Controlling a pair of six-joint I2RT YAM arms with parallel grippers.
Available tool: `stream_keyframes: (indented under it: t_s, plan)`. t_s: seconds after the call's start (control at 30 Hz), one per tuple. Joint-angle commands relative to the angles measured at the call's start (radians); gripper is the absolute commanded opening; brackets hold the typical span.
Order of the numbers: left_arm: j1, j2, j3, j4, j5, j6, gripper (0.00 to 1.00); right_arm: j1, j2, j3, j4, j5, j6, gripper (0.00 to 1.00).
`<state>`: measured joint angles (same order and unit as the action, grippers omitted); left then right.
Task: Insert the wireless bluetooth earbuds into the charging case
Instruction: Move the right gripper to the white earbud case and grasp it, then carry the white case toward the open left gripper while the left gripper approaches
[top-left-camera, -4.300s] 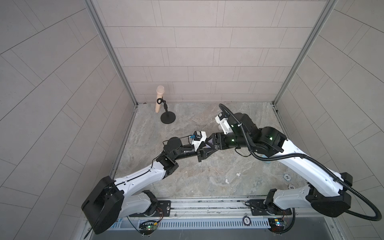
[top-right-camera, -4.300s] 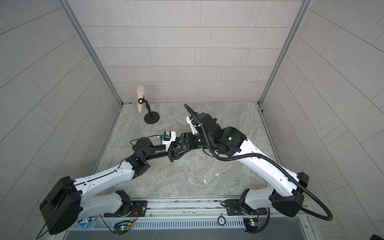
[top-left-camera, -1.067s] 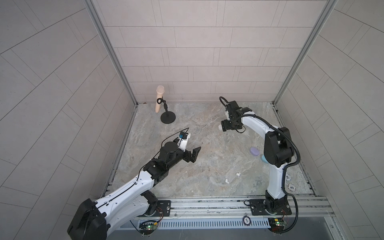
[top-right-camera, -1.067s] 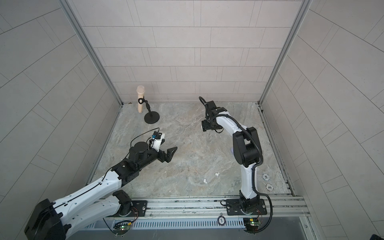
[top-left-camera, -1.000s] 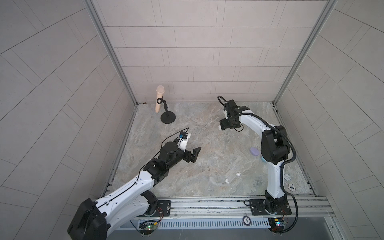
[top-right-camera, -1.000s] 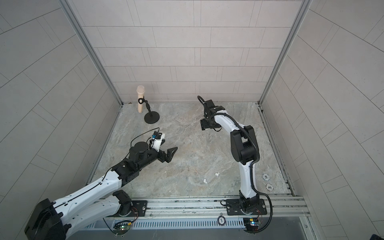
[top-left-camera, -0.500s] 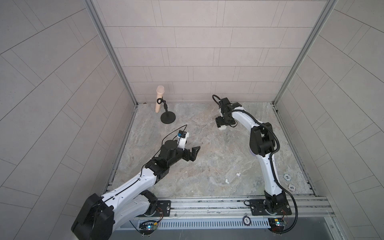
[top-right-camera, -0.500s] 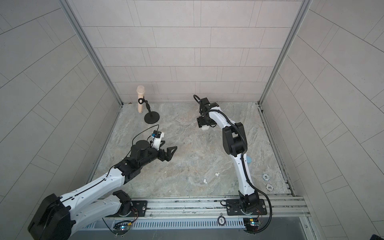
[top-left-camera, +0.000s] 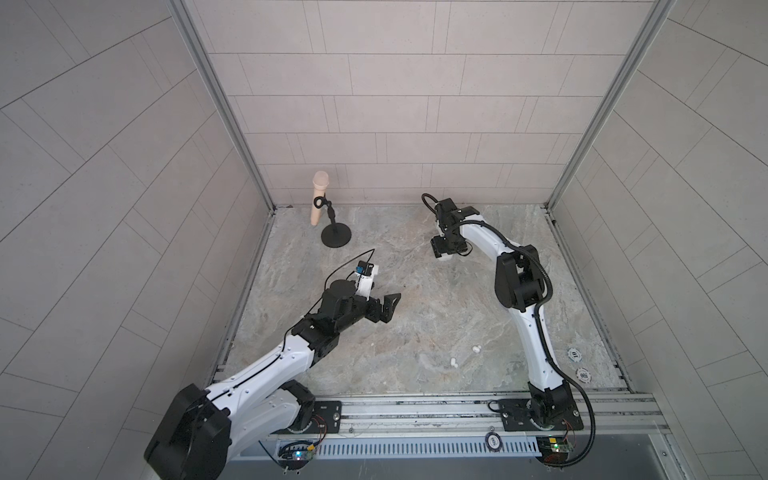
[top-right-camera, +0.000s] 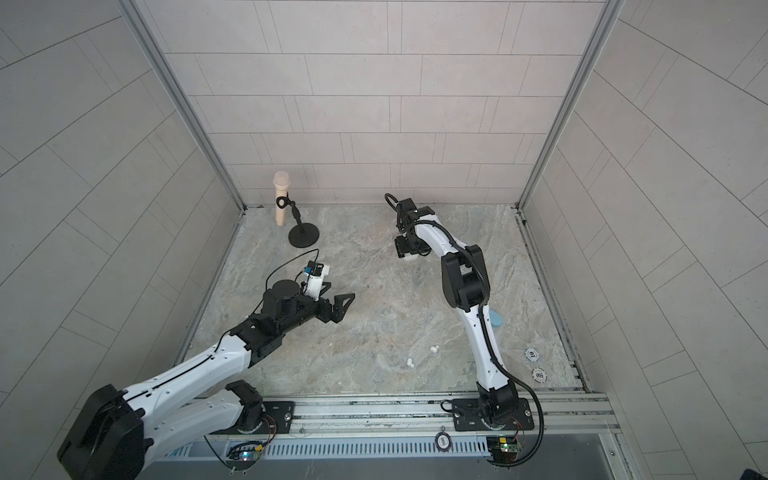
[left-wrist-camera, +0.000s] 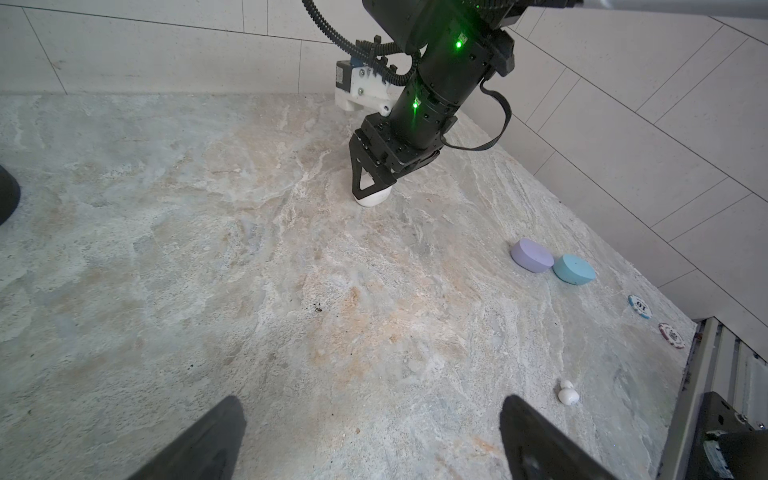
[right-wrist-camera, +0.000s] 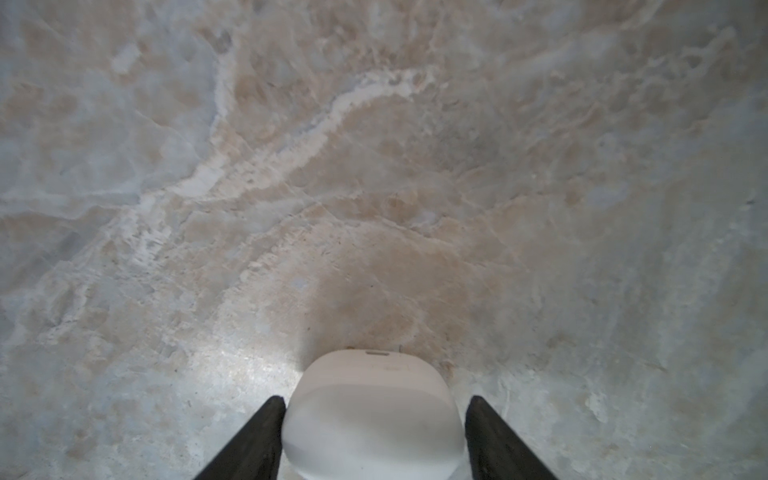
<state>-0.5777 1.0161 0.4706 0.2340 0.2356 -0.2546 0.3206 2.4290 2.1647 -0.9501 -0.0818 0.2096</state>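
A white charging case (right-wrist-camera: 372, 415) lies closed on the marble table at the back, also seen in both top views (top-left-camera: 444, 256) (top-right-camera: 411, 256). My right gripper (right-wrist-camera: 376, 399) reaches down over it with a finger on each side. One finger touches the case; a slim gap shows at the other. Two white earbuds (top-left-camera: 476, 349) (top-left-camera: 454, 363) lie loose near the front, apart from each other; one earbud (left-wrist-camera: 567, 392) shows in the left wrist view. My left gripper (top-left-camera: 390, 307) hovers wide open and empty over the table's left middle (left-wrist-camera: 372, 401).
A lilac case (left-wrist-camera: 532, 260) and a light blue case (left-wrist-camera: 573, 269) lie closed side by side at the right. Two poker chips (top-left-camera: 574, 354) (top-left-camera: 583, 375) sit near the front right corner. A microphone (top-left-camera: 320, 197) on a black stand (top-left-camera: 336, 237) occupies the back left.
My right arm has stretched toward the back and come down over the white case, and its jaws have narrowed around it. The left arm has drawn back toward the front left.
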Motion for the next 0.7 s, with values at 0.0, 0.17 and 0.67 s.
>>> stream_keyframes:
  t_s: [0.0, 0.17, 0.67]
  plan:
    - [0.009, -0.001, 0.000, 0.018, 0.003, -0.003, 1.00, 0.006, 0.008, 0.009, -0.029, 0.011, -0.007, 0.65]
    - [0.010, 0.001, 0.006, 0.013, 0.001, 0.000, 1.00, 0.006, -0.009, -0.005, -0.016, 0.011, -0.001, 0.58]
    - [-0.053, 0.069, 0.043, 0.054, 0.011, 0.129, 1.00, 0.021, -0.349, -0.307, -0.006, -0.023, 0.084, 0.51]
